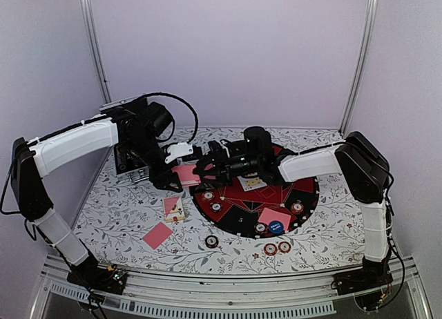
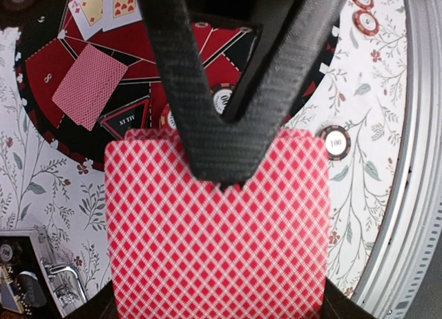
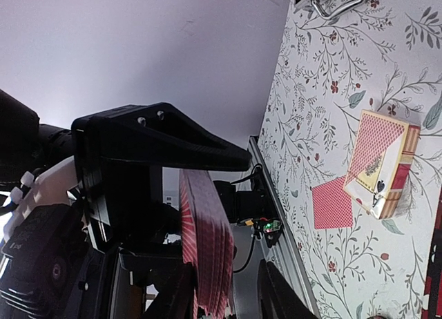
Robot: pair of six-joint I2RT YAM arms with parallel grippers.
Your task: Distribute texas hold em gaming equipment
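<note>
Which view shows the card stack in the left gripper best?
Left wrist: the card stack fills the lower middle of the frame, its patterned back clear, pinched by the left gripper. Right wrist shows only its edge; top external shows just a small pink patch.

A mat (image 1: 238,217) lies right of centre on the table (image 1: 117,219). On it, face-up cards (image 1: 253,183) sit at the back, a face-down card (image 1: 274,215) at the front, a disc (image 1: 276,227) touching it. A case (image 1: 130,160) stands at the back left corner; between case and mat hangs a stack of cards (image 2: 214,243). A pack (image 1: 174,207) lies just left of the mat, a single card (image 1: 157,235) before it, loose chips (image 1: 270,249) near the front edge.
</note>
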